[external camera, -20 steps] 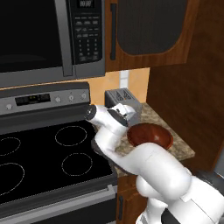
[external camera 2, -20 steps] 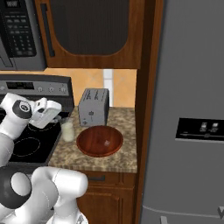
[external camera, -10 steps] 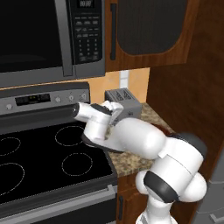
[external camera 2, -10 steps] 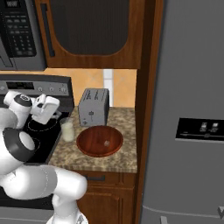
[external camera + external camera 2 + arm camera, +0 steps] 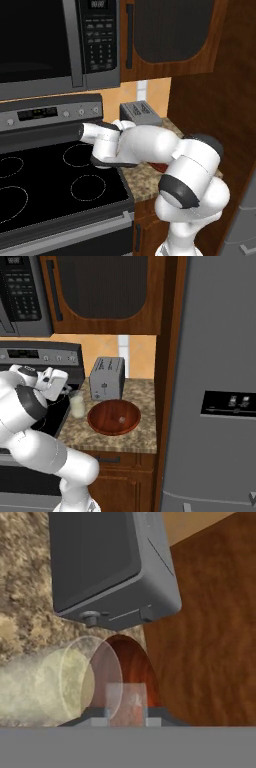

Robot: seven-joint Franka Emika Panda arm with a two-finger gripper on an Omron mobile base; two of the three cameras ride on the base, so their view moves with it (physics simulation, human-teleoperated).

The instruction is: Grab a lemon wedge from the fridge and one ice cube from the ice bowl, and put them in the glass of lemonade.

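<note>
Counter (image 5: pixel 135 433); ice cube (image 5: pixel 127 703) between fingers (image 5: pixel 98 716)

Speckled tan-brown granite-look counter (image 5: pixel 127 428), mottled, slight sheen. Round reddish-brown ice bowl (image 5: pixel 114 417) near counter's front edge: glossy, smooth, wood-toned. Small clear glass of lemonade (image 5: pixel 77 404) at counter's left edge: transparent, smooth, pale creamy liquid inside. Boxy silver toaster (image 5: pixel 106 378) at counter's back edge: brushed grey metal, matt. Tall grey steel fridge (image 5: pixel 215 356): satin metal, with glossy black dispenser panel (image 5: pixel 228 403). Dark wood cabinet (image 5: pixel 102 293): varnished grain, matt dark inset. Black glass stovetop (image 5: pixel 50 185): smooth, glossy. Translucent ice cube (image 5: pixel 127 704) between the fingertips (image 5: pixel 98 716) in hand view: frosted, pale. White robot arm (image 5: pixel 150 145): smooth glossy plastic.
</note>
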